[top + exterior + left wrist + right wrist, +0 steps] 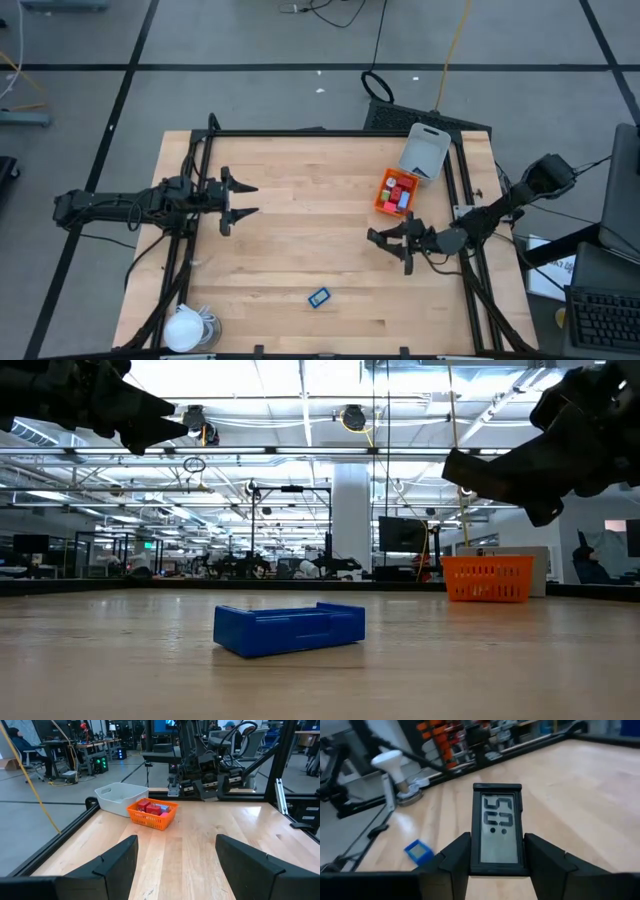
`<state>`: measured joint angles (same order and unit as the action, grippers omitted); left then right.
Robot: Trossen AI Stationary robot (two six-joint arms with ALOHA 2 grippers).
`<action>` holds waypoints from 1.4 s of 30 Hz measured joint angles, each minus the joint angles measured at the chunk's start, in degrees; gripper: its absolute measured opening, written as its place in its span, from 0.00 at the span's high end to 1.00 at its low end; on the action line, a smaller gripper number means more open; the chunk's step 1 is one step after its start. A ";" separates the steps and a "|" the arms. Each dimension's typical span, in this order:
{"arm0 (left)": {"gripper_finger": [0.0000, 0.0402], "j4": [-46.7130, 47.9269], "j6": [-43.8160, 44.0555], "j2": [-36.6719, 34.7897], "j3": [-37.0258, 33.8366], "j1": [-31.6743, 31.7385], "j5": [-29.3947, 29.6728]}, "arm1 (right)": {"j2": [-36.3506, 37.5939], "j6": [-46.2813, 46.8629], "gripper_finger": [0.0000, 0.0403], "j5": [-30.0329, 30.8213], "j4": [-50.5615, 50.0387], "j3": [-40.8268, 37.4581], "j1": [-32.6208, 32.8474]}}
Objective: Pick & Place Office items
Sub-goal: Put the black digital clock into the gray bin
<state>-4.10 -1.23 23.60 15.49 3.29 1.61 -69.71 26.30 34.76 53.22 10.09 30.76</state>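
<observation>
Between the right gripper's (496,865) fingers sat a small dark clock (498,828), clamped upright. It hovered just beside the orange basket (383,198), so the carry looked near done; next came a lift over the rim. One blue item (319,297) lay mid-table. Left gripper (243,200) waited open, level.
</observation>
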 joint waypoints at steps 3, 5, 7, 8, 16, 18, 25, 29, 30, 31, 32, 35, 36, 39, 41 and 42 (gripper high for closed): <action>0.33 0.00 0.00 0.02 0.00 0.00 0.02 | 0.02 -0.02 0.63 5.17 0.31 0.00 0.00; 0.33 0.00 0.00 0.02 0.00 0.00 0.01 | 0.02 -0.01 0.63 9.71 0.52 0.00 0.00; 0.33 0.00 0.00 0.02 0.00 0.00 0.02 | 0.02 -0.01 0.62 14.37 0.51 0.00 0.00; 0.33 0.00 0.00 0.00 0.00 0.00 0.02 | 0.02 0.01 0.61 16.56 0.50 0.00 0.00; 0.33 0.00 0.00 0.00 0.00 0.00 0.01 | 0.02 1.01 0.63 26.46 0.51 0.00 -1.82; 0.33 0.00 0.00 0.00 0.00 0.00 0.00 | 0.02 1.70 0.62 27.77 0.49 0.00 -3.46; 0.33 0.00 0.00 0.02 0.00 0.00 0.02 | 0.56 0.51 0.62 26.95 0.36 0.00 -13.09; 0.33 0.00 0.00 0.00 0.00 0.00 0.02 | 3.75 -0.89 0.63 21.02 0.07 0.00 -20.33; 0.32 0.00 0.00 0.01 0.00 -0.02 0.01 | 4.91 -1.50 0.62 19.99 -0.17 0.00 -22.02; 0.33 0.00 0.00 0.02 0.00 -0.01 0.02 | 6.20 -1.89 0.62 19.02 -0.81 0.00 -23.80; 0.33 0.00 0.00 0.01 0.00 -0.01 0.02 | 7.62 -1.95 0.61 18.93 -2.29 0.00 -25.33; 0.33 0.00 0.00 0.00 0.00 -0.02 0.02 | 12.66 -1.19 0.61 18.87 -10.00 0.00 -29.83; 0.33 0.00 0.00 0.00 0.00 0.00 0.02 | 14.49 -0.41 0.62 18.83 -13.17 0.00 -31.20; 0.33 0.00 0.00 0.00 0.00 0.00 0.02 | 19.94 3.26 0.63 17.06 -23.23 0.00 -35.32; 0.33 0.00 0.00 0.00 0.00 -0.01 0.00 | 23.21 5.92 0.63 14.47 -28.52 0.00 -38.19; 0.33 0.00 0.00 0.00 0.00 -0.02 0.02 | 24.55 6.97 0.63 13.00 -30.85 0.00 -39.56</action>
<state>-4.10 -1.23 23.59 15.49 3.27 1.63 -45.16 33.28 47.76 22.37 10.09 -8.80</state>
